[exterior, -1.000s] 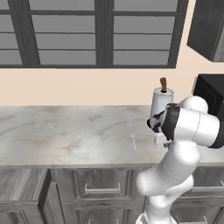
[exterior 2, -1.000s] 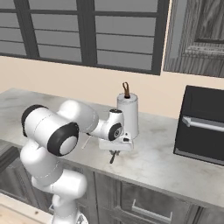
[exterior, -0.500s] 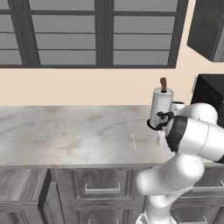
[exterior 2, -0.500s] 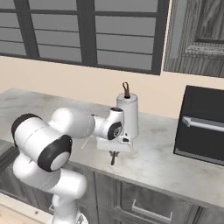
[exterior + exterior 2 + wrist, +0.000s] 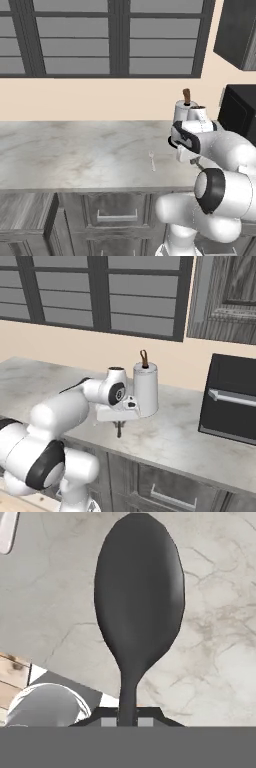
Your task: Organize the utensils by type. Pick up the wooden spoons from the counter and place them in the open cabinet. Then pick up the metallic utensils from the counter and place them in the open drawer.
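Pinching the slim neck of a smooth, oval-bowled dark grey spoon [image 5: 138, 602] — gripper [image 5: 128, 719]; marbled counter [image 5: 220, 627] below.

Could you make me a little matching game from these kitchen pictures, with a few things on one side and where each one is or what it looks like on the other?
Things:
1. dark grey spoon
2. silver spoon
3. white canister
4. black appliance

Descriptions:
A. lies flat on the counter, left of the arm
B. stands upright with a brown handle poking out of its top
C. held by its handle in the gripper
D. sits at the right end of the counter, with a silver bar handle

Pairs: 1-C, 2-A, 3-B, 4-D
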